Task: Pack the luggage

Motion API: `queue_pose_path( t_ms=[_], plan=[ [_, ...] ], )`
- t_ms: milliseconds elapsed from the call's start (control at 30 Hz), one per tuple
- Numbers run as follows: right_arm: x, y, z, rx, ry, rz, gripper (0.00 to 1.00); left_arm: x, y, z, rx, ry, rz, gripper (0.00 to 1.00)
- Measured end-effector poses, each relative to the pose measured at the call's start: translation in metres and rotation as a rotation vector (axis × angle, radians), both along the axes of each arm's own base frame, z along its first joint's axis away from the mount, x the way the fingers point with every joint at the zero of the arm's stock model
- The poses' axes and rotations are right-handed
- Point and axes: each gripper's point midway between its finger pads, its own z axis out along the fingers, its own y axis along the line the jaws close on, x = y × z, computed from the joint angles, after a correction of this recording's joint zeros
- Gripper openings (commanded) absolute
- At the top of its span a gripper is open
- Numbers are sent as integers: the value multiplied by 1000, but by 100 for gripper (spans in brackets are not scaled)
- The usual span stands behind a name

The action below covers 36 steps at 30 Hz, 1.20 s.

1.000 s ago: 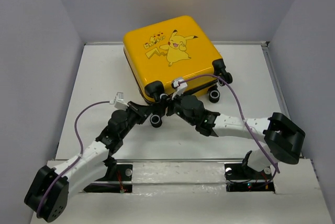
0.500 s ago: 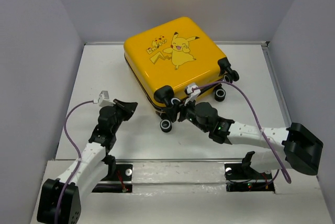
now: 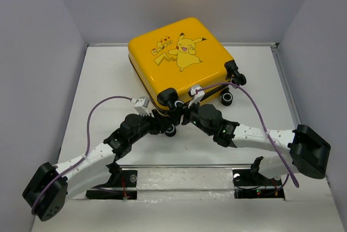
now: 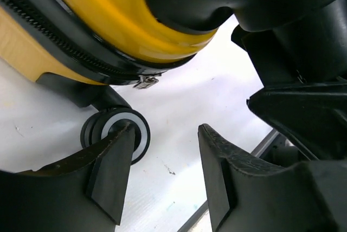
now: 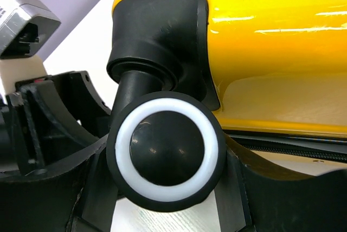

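Leftmost, left gripper [image 4: 165, 140] low over the white table [image 3: 108, 80], fingers spread wide with nothing held between them, one fingertip just beside a lower wheel [image 4: 116, 134] of the luggage [image 3: 179, 61]. Just above that wheel, small zip pull [image 4: 145, 82] hanging from the closed black zipper. Centre back, luggage lying flat and shut, Pikachu side up, near corner turned toward both arms. Rightward, right gripper [image 3: 180, 115] at that same corner, jaws straddling a second wheel [image 5: 165, 153] under the black corner trim [image 5: 157, 26]; cannot tell whether clamped onto it or merely loose around it. Both grippers close together there.
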Motion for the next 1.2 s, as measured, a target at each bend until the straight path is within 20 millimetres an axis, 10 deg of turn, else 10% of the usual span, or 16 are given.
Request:
queue_pose_path(
  t_ms=[467,667,1200],
  plan=[
    [2,4,0,10,11,0,7,42,-4,-18,223,-26,111,45],
    [2,5,0,17,15,0,7,45,-5,-29,294,-26,119,6],
    [-4,3,-4,55,23,13,7,42,31,-15,370,-46,261,6]
  ],
)
